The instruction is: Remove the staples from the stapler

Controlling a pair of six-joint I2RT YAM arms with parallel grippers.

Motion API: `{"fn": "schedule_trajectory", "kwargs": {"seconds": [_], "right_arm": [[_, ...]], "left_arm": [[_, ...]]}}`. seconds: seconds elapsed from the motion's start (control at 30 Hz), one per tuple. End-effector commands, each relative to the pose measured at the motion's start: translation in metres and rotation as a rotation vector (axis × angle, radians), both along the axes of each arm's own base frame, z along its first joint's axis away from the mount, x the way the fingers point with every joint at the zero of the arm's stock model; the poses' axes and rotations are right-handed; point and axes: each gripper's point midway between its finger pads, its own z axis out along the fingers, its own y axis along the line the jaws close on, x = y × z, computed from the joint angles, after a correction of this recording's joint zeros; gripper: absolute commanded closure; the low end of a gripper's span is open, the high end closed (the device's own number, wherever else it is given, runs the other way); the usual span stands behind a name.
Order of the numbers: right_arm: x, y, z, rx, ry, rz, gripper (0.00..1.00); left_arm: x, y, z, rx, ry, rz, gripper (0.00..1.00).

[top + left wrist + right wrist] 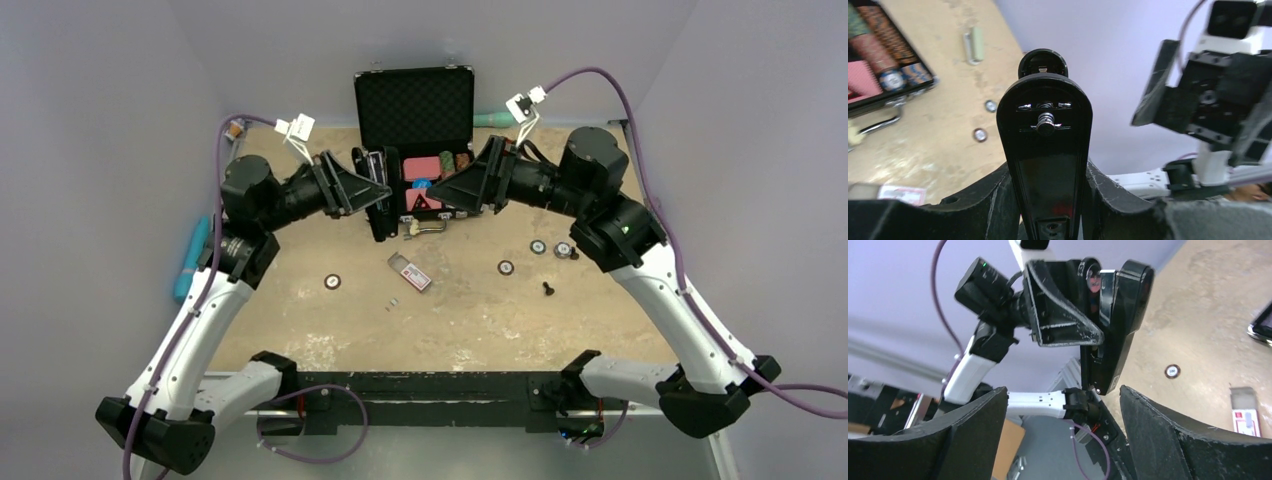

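My left gripper (378,192) is shut on the black stapler (381,200) and holds it on end above the table, in front of the open case. In the left wrist view the stapler (1045,145) rises between my fingers (983,200), and its spring pusher shows near the top. My right gripper (442,194) is open and empty, just right of the stapler and facing it. In the right wrist view the stapler (1115,325) hangs beyond my open gripper (1063,392). A tiny grey strip, the staples (393,301), lies on the table.
An open black case (415,105) with red and coloured items stands at the back. A red-and-white box (410,272), several round chips (332,282) (506,267), a small black piece (547,289) and a metal clip (425,228) lie on the table. A teal object (190,260) lies at the left edge.
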Motion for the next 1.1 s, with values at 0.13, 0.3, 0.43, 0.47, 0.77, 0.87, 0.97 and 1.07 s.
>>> {"fn": "schedule_trajectory", "kwargs": {"seconds": [0.13,0.3,0.43,0.47,0.77,0.87,0.97,1.07], "right_arm": [[-0.022,0.015,0.024,0.123,-0.174,0.209,0.23],[-0.019,0.031,0.031,0.132,-0.179,0.216,0.27],[-0.021,0.046,0.038,0.142,-0.176,0.226,0.27],[-0.021,0.049,0.039,0.143,-0.176,0.230,0.27],[-0.033,0.072,0.041,0.159,-0.153,0.283,0.71],[-0.035,0.074,0.044,0.177,-0.150,0.290,1.00],[-0.036,0.072,0.048,0.191,-0.149,0.278,1.00],[-0.029,0.067,0.046,0.168,-0.130,0.223,1.00]], "left_arm": [[-0.042,-0.011,0.124,-0.356,-0.228,-0.224,1.00],[-0.049,-0.008,0.140,-0.411,-0.254,-0.238,1.00],[-0.053,-0.007,0.144,-0.413,-0.263,-0.237,1.00],[-0.053,-0.007,0.144,-0.409,-0.266,-0.239,1.00],[-0.063,-0.003,0.144,-0.409,-0.284,-0.228,1.00],[-0.066,-0.001,0.146,-0.416,-0.298,-0.229,1.00],[-0.069,0.000,0.145,-0.407,-0.299,-0.220,0.98],[-0.066,0.003,0.135,-0.361,-0.267,-0.187,0.43]]}}
